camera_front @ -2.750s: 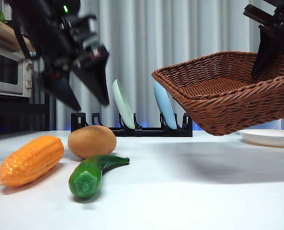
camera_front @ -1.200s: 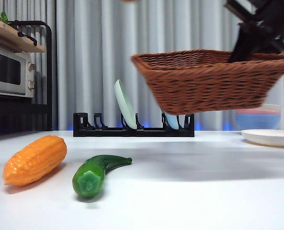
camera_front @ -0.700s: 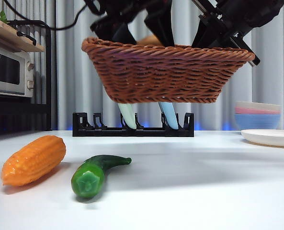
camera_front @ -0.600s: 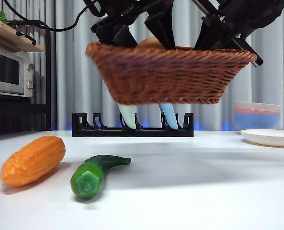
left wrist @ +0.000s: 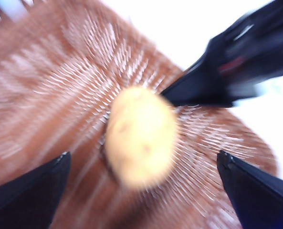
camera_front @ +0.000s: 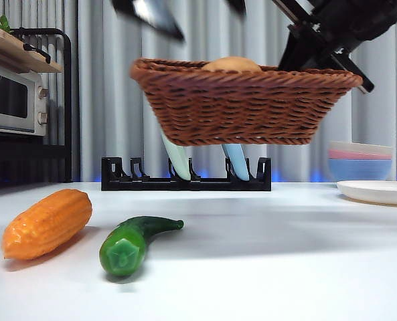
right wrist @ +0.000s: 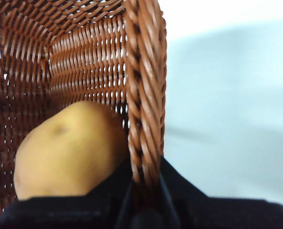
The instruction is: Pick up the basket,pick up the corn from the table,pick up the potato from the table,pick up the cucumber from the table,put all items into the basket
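Left claw [left wrist: 141, 164] open above potato [left wrist: 140, 136]

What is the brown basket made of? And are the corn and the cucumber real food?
The basket looks like woven wicker: brown strands and a braided rim. The corn and the cucumber look like shiny plastic toys, smooth and evenly coloured, though the pictures alone cannot prove it.

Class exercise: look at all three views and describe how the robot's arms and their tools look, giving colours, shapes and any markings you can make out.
Both tools are black. The left tool shows two broad, wedge-shaped black jaws, blurred, without readable markings. The right tool appears as matte black jaws, plain and unmarked. In the front view the right arm is dark and angular, with straight bar-like edges; no cables or labels are clear.
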Robot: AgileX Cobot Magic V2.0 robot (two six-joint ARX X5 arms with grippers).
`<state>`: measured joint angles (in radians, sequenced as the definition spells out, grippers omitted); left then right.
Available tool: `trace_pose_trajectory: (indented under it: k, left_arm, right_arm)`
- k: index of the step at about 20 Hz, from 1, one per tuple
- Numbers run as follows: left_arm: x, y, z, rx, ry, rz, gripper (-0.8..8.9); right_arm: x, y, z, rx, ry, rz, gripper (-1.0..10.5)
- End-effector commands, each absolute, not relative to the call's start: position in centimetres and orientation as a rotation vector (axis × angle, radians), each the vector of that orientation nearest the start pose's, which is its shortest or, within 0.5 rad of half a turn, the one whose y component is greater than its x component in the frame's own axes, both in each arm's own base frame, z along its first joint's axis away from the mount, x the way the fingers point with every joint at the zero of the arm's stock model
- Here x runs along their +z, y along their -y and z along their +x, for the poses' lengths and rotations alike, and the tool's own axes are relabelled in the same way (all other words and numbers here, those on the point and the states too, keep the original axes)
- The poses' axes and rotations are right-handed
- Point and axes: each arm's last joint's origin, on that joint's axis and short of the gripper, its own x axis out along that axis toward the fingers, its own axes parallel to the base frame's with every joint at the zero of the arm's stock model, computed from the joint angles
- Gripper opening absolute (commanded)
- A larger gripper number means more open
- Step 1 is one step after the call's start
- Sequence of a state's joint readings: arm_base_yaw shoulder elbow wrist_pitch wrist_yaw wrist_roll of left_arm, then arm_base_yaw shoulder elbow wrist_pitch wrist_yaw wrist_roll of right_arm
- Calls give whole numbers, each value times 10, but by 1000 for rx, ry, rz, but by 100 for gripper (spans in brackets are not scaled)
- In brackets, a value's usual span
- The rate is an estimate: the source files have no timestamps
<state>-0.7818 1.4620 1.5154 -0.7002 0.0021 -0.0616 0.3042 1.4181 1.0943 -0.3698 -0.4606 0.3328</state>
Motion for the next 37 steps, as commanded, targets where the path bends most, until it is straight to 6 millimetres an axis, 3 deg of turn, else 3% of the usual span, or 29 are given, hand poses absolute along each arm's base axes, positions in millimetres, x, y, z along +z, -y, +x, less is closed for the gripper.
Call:
trace_pose_trajectory:
  k: [1,3,7,9,12,15,17,20,23,30,31,32,33,34,37]
  left_arm:
    - [417,194,191,-747,-625,186,625]
    - [425,172,169,-722,-706,196,625]
    - [401,149,152,-551,-925,275,625]
    - [371,152,152,-519,-1003,262,625]
    - [305,158,159,-446,-1106,230,624]
    - [252,157,172,-373,-1079,105,613]
    - [225,147,182,-304,-1069,40,552]
    - [206,128,196,-216,-1077,-7,553]
    - [199,118,210,-208,-1068,-45,552]
    - [167,126,232,-257,-1130,-56,552]
    - [163,127,234,-246,-1137,-49,511]
    - [161,127,234,-235,-1137,-39,386]
    - [162,128,234,-242,-1128,-3,111]
    - [162,128,233,-258,-1125,19,-40]
    - [163,128,227,-264,-1165,45,-8]
  right_arm:
    - [286,-92,292,580,-799,381,-8]
    - [286,-82,295,550,-789,388,-8]
    - [286,-69,298,516,-775,395,-8]
    - [286,-66,298,514,-773,390,-8]
    - [283,-64,297,509,-799,371,-8]
    - [282,-64,296,511,-813,362,-8]
    - [281,-63,295,509,-819,362,-8]
    - [280,-62,295,507,-829,356,-8]
    - [280,-62,295,506,-829,356,-8]
    - [280,-62,295,506,-829,355,-8]
    - [280,-62,295,505,-829,355,-8]
    - [280,-62,295,504,-828,355,-8]
    - [280,-62,295,503,-829,355,-8]
    - [280,-62,295,503,-829,355,-8]
    - [280,-62,295,503,-829,355,-8]
